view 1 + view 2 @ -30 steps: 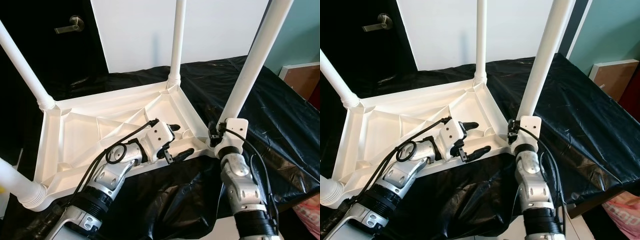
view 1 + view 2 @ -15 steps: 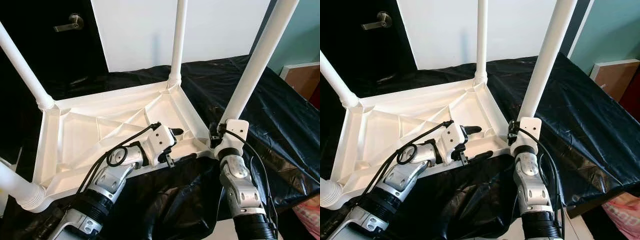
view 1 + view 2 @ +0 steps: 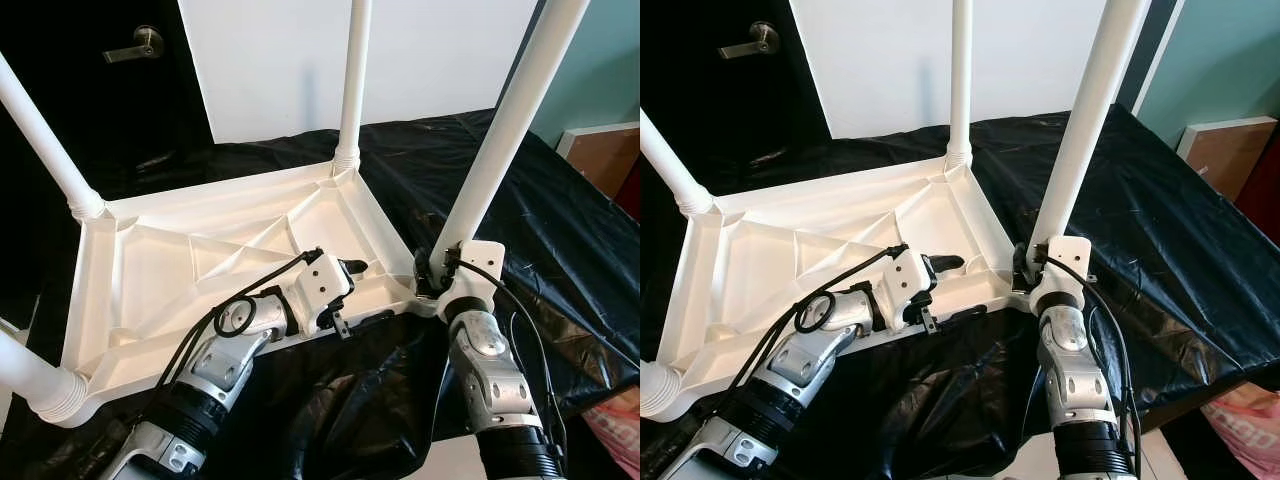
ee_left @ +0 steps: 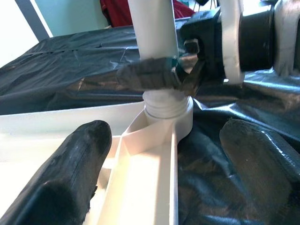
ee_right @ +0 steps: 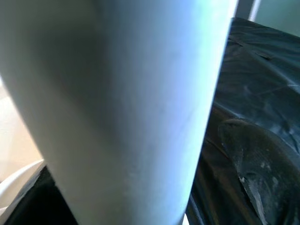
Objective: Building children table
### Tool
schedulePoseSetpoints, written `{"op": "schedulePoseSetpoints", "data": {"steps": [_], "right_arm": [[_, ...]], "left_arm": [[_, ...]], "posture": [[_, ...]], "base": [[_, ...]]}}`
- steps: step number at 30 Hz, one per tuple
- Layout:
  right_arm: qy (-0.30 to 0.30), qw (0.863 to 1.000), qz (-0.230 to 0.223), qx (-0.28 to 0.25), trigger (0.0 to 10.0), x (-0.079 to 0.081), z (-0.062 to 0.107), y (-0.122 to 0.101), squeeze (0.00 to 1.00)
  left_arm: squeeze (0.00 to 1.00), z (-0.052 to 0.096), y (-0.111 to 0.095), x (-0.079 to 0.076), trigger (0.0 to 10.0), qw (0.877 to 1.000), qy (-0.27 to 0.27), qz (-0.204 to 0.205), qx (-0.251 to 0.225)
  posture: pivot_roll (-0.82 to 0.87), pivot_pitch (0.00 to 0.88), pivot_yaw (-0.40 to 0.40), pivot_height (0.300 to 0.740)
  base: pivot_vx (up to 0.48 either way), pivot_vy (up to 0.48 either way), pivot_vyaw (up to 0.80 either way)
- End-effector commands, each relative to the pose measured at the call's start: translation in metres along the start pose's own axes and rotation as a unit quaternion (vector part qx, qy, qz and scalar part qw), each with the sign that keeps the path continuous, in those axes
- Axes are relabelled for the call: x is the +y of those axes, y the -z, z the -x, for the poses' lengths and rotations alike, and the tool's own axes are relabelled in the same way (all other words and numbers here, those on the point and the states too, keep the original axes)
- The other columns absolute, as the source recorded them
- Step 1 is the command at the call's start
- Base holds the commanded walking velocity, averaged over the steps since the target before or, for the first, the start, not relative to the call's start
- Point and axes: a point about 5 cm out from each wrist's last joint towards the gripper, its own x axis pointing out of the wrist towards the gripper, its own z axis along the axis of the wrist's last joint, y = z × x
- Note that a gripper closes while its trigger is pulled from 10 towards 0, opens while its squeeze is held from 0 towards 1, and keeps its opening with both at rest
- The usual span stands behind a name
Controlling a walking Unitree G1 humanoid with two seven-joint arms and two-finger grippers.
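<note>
- Table [image 3: 190, 270] lies upside down on your bench [image 3: 560, 230], which is draped in black plastic; its ribbed underside faces up and four white legs stand in the corner sockets.
- Near-right leg [image 3: 500, 140] is the one that matters: its long axis runs up and slightly away from its socket [image 4: 168, 105] at the corner nearest your right arm.
- Your right hand [image 3: 435, 272] sits at the foot of that leg, just above the socket, open around the leg.
- Your left hand [image 3: 360, 295] straddles the near rim just left of that same corner, one finger [image 3: 352, 267] inside the tray and one outside, released and gripping nothing.
- I judge any seating push or twist must follow the leg's axis, down into the socket.
</note>
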Motion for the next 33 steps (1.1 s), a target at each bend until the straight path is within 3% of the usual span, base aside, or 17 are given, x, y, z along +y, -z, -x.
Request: {"op": "schedulePoseSetpoints", "data": {"steps": [1,2,3,8,11,14,19,20,21,22,24,25,28,29,33], "right_arm": [[-0.03,0.999,-0.01,0.003,10.0,-0.004,0.002,0.002,1.0],[-0.055,0.998,-0.009,0.005,10.0,-0.006,0.002,0.002,0.0],[-0.055,0.998,-0.009,0.005,10.0,-0.006,0.002,0.002,0.0],[-0.172,0.985,0.021,0.006,10.0,-0.015,0.0,0.003,0.0],[-0.189,0.981,0.029,0.007,10.0,-0.017,-0.001,0.003,0.0],[-0.251,0.967,0.045,0.014,10.0,-0.022,-0.007,0.003,0.0],[-0.29,0.955,0.061,0.023,10.0,-0.021,-0.012,0.004,0.0],[-0.314,0.946,0.072,0.03,10.0,-0.018,-0.016,0.005,0.0],[-0.314,0.946,0.072,0.03,10.0,-0.018,-0.016,0.005,0.0],[-0.341,0.935,0.09,0.035,10.0,-0.015,-0.021,0.006,0.0],[-0.347,0.932,0.093,0.037,10.0,-0.015,-0.023,0.006,0.0],[-0.349,0.931,0.097,0.038,4.0,-0.015,-0.025,0.006,0.0],[-0.35,0.931,0.1,0.038,4.0,-0.016,-0.026,0.006,0.0],[-0.351,0.93,0.102,0.04,0.0,-0.017,-0.026,0.007,0.0],[-0.355,0.928,0.108,0.044,0.0,-0.021,-0.025,0.01,0.0]], "left_arm": [[0.0,0.002,0.0,-0.001,10.0,1.0,0.001,-0.003,0.002],[0.0,0.002,0.0,-0.001,10.0,1.0,0.0,-0.003,0.003],[0.0,0.002,0.0,-0.001,10.0,1.0,0.0,-0.003,0.003],[0.0,0.003,0.001,0.001,10.0,1.0,-0.002,-0.004,0.004],[0.0,0.003,0.0,0.001,10.0,1.0,-0.002,-0.004,0.004],[0.0,0.003,0.0,0.001,10.0,1.0,-0.001,-0.005,0.004],[0.0,0.002,-0.001,0.001,10.0,1.0,0.002,-0.005,0.004],[0.0,0.001,-0.001,0.001,10.0,1.0,0.005,-0.005,0.004],[0.0,0.001,-0.001,0.001,10.0,1.0,0.005,-0.005,0.004],[0.0,0.0,-0.002,0.0,10.0,1.0,0.008,-0.005,0.002],[0.0,0.0,-0.003,0.0,10.0,1.0,0.007,-0.006,0.002],[0.0,0.0,-0.003,0.001,10.0,1.0,0.005,-0.006,0.001],[0.0,0.0,-0.003,0.001,10.0,1.0,0.003,-0.007,0.001],[0.0,0.001,-0.004,0.002,10.0,1.0,0.002,-0.007,0.001],[0.0,0.001,-0.004,0.002,10.0,1.0,-0.002,-0.006,0.0]], "posture": [[-0.02,0.0,-0.04,0.74],[-0.02,0.0,-0.041,0.74],[-0.02,0.0,-0.041,0.74],[-0.01,0.0,-0.039,0.74],[-0.01,0.0,-0.039,0.74],[-0.01,0.0,-0.027,0.74],[-0.02,0.0,-0.016,0.74],[-0.02,0.0,-0.016,0.74],[-0.02,0.0,-0.016,0.74],[-0.02,0.0,-0.017,0.74],[-0.01,0.0,-0.018,0.74],[-0.01,0.0,-0.02,0.74],[-0.01,0.0,-0.02,0.74],[0.0,0.0,-0.022,0.74],[0.0,0.0,-0.026,0.74]], "base": [[0.0,0.0,0.0],[0.0,0.0,0.0],[0.0,0.0,0.0],[0.0,0.0,0.0],[0.0,0.0,0.0],[0.0,0.0,0.0],[0.0,0.0,0.0],[0.0,0.0,0.0],[0.0,0.0,0.0],[0.0,0.0,0.0],[0.0,0.0,0.0],[0.0,0.0,0.0],[0.0,0.0,0.0],[0.0,0.0,0.0],[0.0,0.0,0.0]]}}
